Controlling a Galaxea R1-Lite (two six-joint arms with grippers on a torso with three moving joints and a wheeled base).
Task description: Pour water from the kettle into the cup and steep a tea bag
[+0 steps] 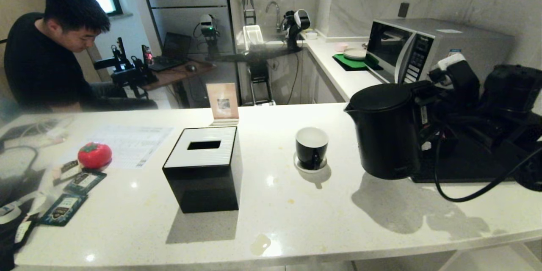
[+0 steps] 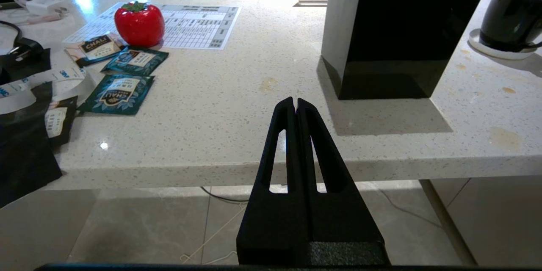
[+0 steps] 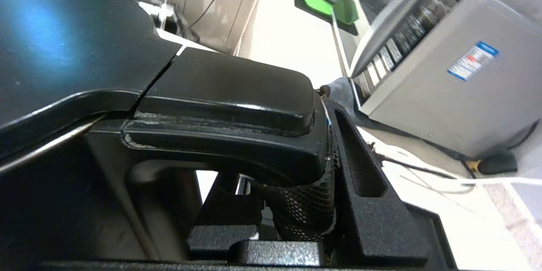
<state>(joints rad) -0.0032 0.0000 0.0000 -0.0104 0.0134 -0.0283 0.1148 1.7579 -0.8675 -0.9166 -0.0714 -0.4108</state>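
1. Head view: one kettle (image 1: 387, 131) at the right on the white counter (image 1: 296, 216), lifted a bit and still upright, with one cup (image 1: 311, 147) on one saucer (image 1: 300, 165) just beside it.
2. Right wrist view only: right gripper (image 3: 296, 178) clamped on the kettle's handle (image 3: 237, 106).
3. Left wrist view only: left gripper (image 2: 295, 106) squeezed together, holding nothing, out past the counter's near edge.
4. Also counted there: one red tomato toy (image 2: 139, 24), two teal packets (image 2: 116, 93), one black box (image 2: 398, 29).
5. No tea bag seen for sure.
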